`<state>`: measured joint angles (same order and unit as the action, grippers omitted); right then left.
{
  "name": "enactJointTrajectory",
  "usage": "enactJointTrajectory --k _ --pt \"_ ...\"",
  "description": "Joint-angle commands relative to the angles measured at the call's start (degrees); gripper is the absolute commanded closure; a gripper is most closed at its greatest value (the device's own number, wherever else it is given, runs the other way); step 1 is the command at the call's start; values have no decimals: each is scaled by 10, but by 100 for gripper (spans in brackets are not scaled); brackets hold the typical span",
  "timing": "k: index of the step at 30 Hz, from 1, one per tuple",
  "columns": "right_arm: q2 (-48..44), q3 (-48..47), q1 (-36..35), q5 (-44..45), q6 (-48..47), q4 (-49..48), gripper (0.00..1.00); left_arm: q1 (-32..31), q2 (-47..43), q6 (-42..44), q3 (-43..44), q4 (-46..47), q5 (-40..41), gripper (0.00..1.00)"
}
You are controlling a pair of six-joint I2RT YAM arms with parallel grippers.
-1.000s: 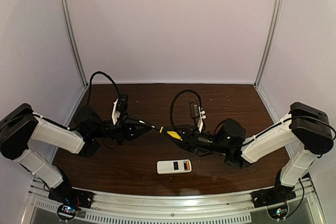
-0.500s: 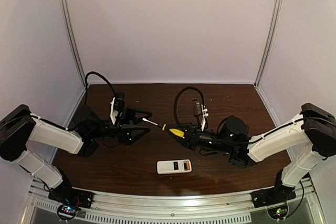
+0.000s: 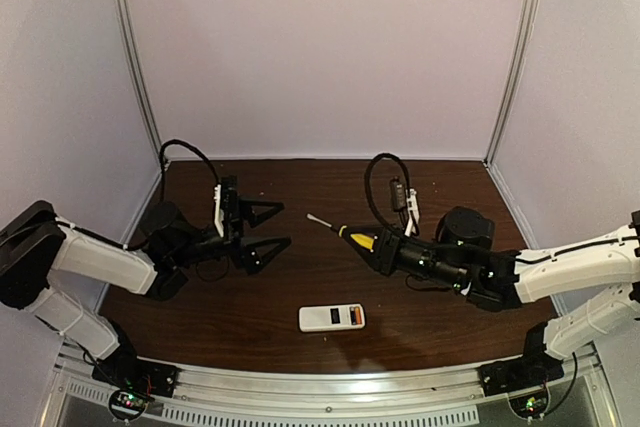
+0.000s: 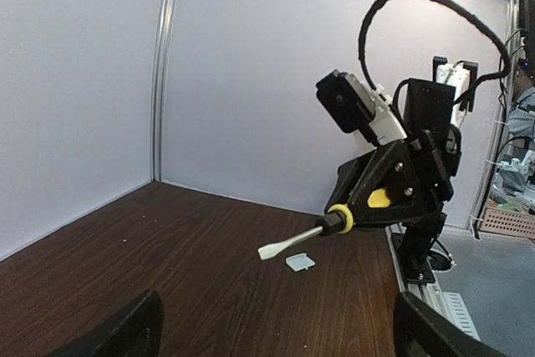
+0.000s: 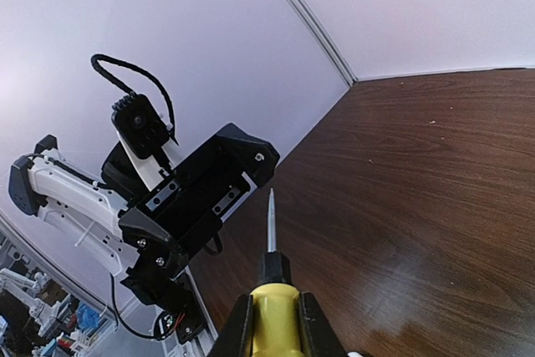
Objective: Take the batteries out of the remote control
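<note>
The remote control (image 3: 331,318) lies back up on the table near the front edge, between the two arms. An orange battery (image 3: 352,316) shows at the right end of its dark recess; the dark one I cannot make out. My left gripper (image 3: 274,228) hangs wide open and empty, left of the middle, away from the remote. My right gripper (image 3: 378,245) is shut on the yellow handle of a screwdriver (image 3: 340,231), whose blade points left toward the left gripper. In the right wrist view the screwdriver (image 5: 272,290) sits between my fingers, with the open left gripper (image 5: 201,198) beyond its tip.
A small white cover piece (image 4: 300,262) lies on the dark wooden table (image 3: 260,307) under the right arm. Pale walls close the back and both sides. A metal rail (image 3: 320,382) runs along the near edge.
My left gripper let go of the screwdriver's blade and opened wide. The right arm pulled back to the right with the screwdriver.
</note>
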<state>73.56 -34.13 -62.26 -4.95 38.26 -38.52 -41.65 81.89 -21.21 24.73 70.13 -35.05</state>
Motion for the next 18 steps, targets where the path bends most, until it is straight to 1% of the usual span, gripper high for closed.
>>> enactJointTrajectory --k 1,5,7,9,12,15,18 --pt "-42 1 -1 57 -20 118 100 8 53 15 -8 47 20 3" --pt "-83 1 -1 87 -19 181 100 33 115 -40 13 76 -27 3" --pt "-100 0 -2 94 -19 209 100 50 140 -58 30 60 -43 3" --pt "-118 -2 -4 100 -18 238 100 52 149 -39 46 11 -34 7" --pt "-144 -7 -4 115 -16 289 100 52 145 -6 48 -47 2 12" --pt "-158 -23 -5 128 -12 348 100 50 136 17 33 -67 16 13" --pt "-160 -46 -5 129 -7 406 100 35 124 50 13 -80 27 13"
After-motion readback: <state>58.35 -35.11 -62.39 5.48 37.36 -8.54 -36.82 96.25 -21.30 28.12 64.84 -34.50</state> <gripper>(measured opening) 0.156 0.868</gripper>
